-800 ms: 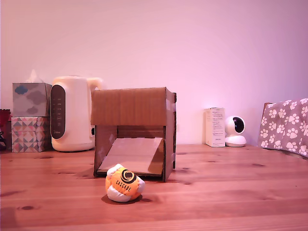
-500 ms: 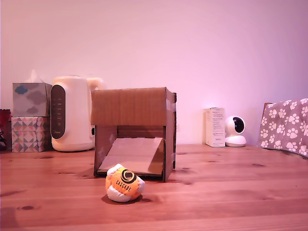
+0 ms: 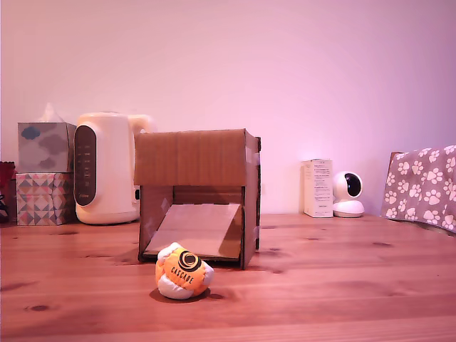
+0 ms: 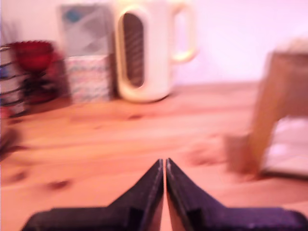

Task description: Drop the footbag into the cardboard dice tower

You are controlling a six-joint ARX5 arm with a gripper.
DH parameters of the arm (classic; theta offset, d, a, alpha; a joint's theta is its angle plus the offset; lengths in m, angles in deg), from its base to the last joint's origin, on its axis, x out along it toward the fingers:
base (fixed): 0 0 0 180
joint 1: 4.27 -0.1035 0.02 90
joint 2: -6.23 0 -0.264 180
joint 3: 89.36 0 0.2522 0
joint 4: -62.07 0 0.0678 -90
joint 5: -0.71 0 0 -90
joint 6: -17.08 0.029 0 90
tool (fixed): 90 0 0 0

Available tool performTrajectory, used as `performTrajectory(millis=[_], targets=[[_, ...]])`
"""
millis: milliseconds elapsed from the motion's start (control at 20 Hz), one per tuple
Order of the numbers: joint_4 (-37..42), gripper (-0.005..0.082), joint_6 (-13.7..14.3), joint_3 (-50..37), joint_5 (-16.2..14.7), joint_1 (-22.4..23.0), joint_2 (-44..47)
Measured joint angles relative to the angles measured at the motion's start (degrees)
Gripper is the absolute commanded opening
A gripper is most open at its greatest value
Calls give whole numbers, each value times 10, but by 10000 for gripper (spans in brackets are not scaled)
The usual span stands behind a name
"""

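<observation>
Tissue boxes (image 3: pixel 44 173) stood stacked at the exterior view's left, then a cream kettle (image 3: pixel 107 168), then the cardboard dice tower (image 3: pixel 198 195), with a small white camera (image 3: pixel 348 194) and a paw-print cloth (image 3: pixel 422 187) farther right. The footbag (image 3: pixel 184 272) lay on the wooden table (image 3: pixel 335 285) just in front of the tower's ramp opening, untouched. In the blurred wrist view the gripper (image 4: pixel 165 166) hung empty, fingertips pressed together, so by the look of it grasp, lift and drop all remained.
</observation>
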Motion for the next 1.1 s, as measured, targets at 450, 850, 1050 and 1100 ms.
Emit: performTrajectory(millis=[450, 850, 1050, 1100], targets=[[20, -19, -17, 76, -75, 94, 104], [140, -19, -16, 83, -79, 276, 322], [207, -19, -9, 84, -56, 346, 455], [222, -19, -8, 84, -54, 356, 483]])
